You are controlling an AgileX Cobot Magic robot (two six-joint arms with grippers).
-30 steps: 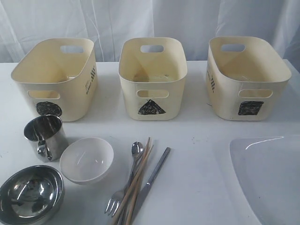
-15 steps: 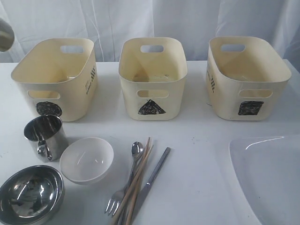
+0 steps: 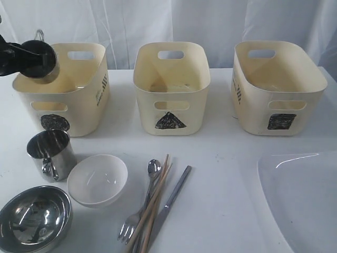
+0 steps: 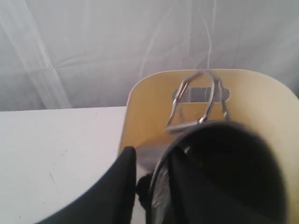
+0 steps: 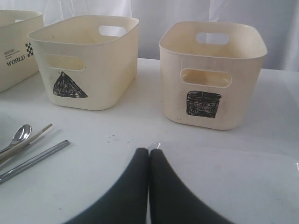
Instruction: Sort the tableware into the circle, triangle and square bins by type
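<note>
A steel mug (image 3: 45, 64) hangs tilted over the left rim of the circle bin (image 3: 79, 105), with my left gripper (image 3: 29, 55) opening to let go of its wall. In the left wrist view one finger is inside the mug (image 4: 224, 172) and the other outside, and the gripper (image 4: 152, 168) is above the bin (image 4: 149, 107). On the table lie a second steel mug (image 3: 51, 154), a steel bowl (image 3: 34, 217), a small white bowl (image 3: 98, 178), a spoon (image 3: 153, 167), a fork (image 3: 129, 227), chopsticks (image 3: 154, 203) and a knife (image 3: 172, 199). My right gripper (image 5: 149, 151) is shut and empty over the white plate (image 5: 224, 182).
The triangle bin (image 3: 171, 108) stands in the middle and the square bin (image 3: 276, 105) on the right, both along the back. The large plate (image 3: 300, 200) fills the front right corner. White curtains hang behind the table.
My left gripper has come in from the upper left with the steel mug and is now letting go of it over the circle bin's left rim. Nothing on the table has moved.
</note>
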